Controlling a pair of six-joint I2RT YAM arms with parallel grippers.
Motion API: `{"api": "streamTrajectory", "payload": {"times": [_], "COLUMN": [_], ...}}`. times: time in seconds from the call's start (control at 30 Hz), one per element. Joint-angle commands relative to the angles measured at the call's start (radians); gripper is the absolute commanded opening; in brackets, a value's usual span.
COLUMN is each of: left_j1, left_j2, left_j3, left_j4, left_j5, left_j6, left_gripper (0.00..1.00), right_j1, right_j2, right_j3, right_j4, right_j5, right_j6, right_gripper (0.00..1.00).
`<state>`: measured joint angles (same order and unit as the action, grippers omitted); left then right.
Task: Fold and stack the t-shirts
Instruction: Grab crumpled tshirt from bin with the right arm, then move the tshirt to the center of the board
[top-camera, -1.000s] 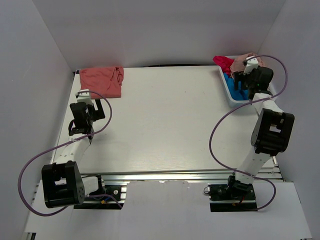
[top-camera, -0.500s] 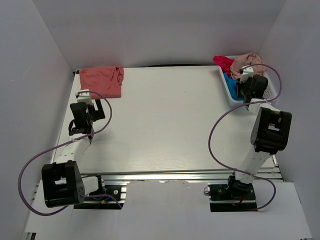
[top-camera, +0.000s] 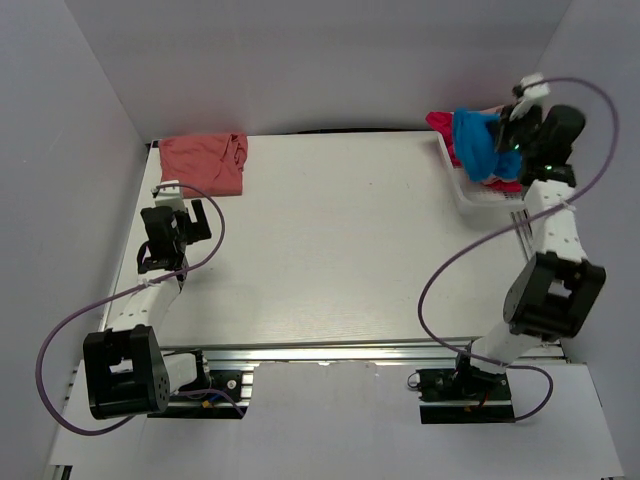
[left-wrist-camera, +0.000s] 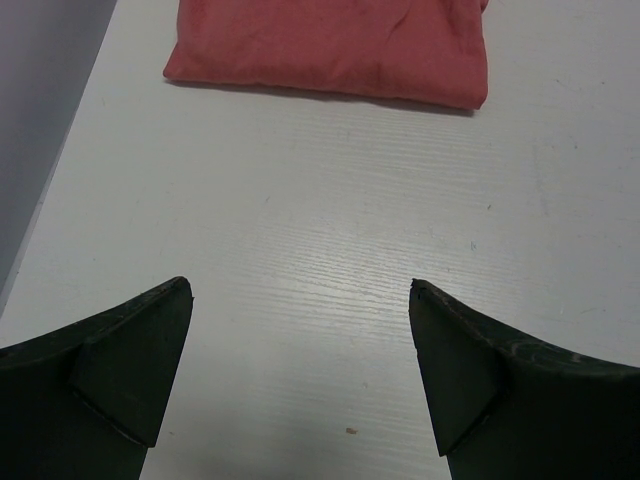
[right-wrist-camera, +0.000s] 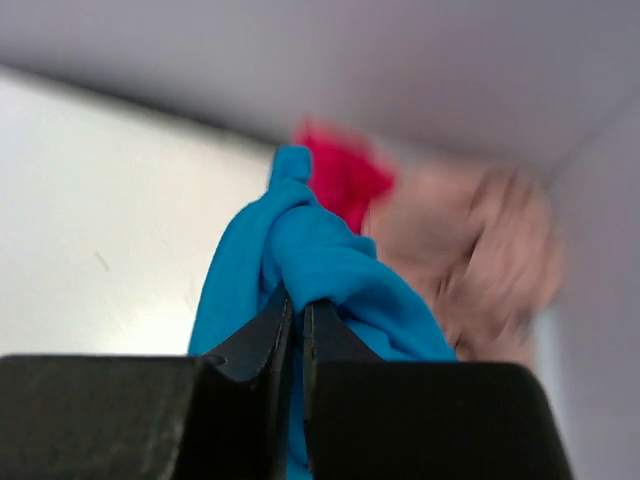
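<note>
At the far right corner of the table (top-camera: 330, 250), above the white basket (top-camera: 470, 196): a lift, just made. One second ago, down inside the basket with jaws apart. Now raised high, right gripper (right-wrist-camera: 297, 312) clenched tight on a fold of the blue t-shirt (right-wrist-camera: 320, 255), cloth hanging bunched below it and mostly out of the basket. By judgement: second shirt picked, ready to be carried to the open middle of the table for spreading and folding.

Left in the basket: the magenta-red t-shirt (top-camera: 442, 124) and the beige-pink t-shirt (right-wrist-camera: 485, 240), close behind the blue one; cannot tell whether caught in it. At the far left corner: the salmon t-shirt (left-wrist-camera: 330, 45), already folded flat, likely the base of the stack. Just short of it, unmoved during that second: left gripper (left-wrist-camera: 300, 300), released wide, grasping nothing, low over bare table.

In the way, possibly: the basket rim under the dangling cloth, and the right arm's purple cable (top-camera: 420, 285) looping above the table.
</note>
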<state>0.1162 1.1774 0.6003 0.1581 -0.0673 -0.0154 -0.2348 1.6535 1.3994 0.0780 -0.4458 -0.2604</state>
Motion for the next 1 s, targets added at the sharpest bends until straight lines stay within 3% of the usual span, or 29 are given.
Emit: {"api": "streamTrajectory", "payload": {"times": [0.0, 0.17, 0.3, 0.53, 0.7, 0.83, 0.97], "left_j1": [0.0, 0.0, 0.0, 0.0, 0.0, 0.0, 0.0], "left_j2": [-0.027, -0.024, -0.01, -0.016, -0.018, -0.022, -0.015], "left_j3": [0.0, -0.002, 0.004, 0.01, 0.013, 0.015, 0.023], "left_j4": [0.008, 0.018, 0.02, 0.011, 0.004, 0.004, 0.006], "left_j5": [0.015, 0.027, 0.035, 0.047, 0.049, 0.052, 0.061], "left_j6": [0.002, -0.009, -0.017, -0.015, -0.015, -0.014, -0.021], "left_gripper": [0.98, 0.98, 0.98, 0.98, 0.98, 0.98, 0.98], "right_j1": [0.0, 0.0, 0.0, 0.0, 0.0, 0.0, 0.006], "right_j2": [-0.259, -0.342, -0.398, -0.411, -0.305, -0.337, -0.296], "right_j3": [0.241, 0.453, 0.489, 0.458, 0.636, 0.567, 0.584], "right_j4": [0.075, -0.119, -0.161, -0.219, -0.342, -0.284, -0.395], "right_j5": [-0.252, -0.514, -0.66, -0.639, -0.682, -0.572, -0.639], "right_j6": [0.122, 0.24, 0.309, 0.276, 0.305, 0.267, 0.266], "right_gripper": [0.0, 0.0, 0.0, 0.0, 0.0, 0.0, 0.0]}}
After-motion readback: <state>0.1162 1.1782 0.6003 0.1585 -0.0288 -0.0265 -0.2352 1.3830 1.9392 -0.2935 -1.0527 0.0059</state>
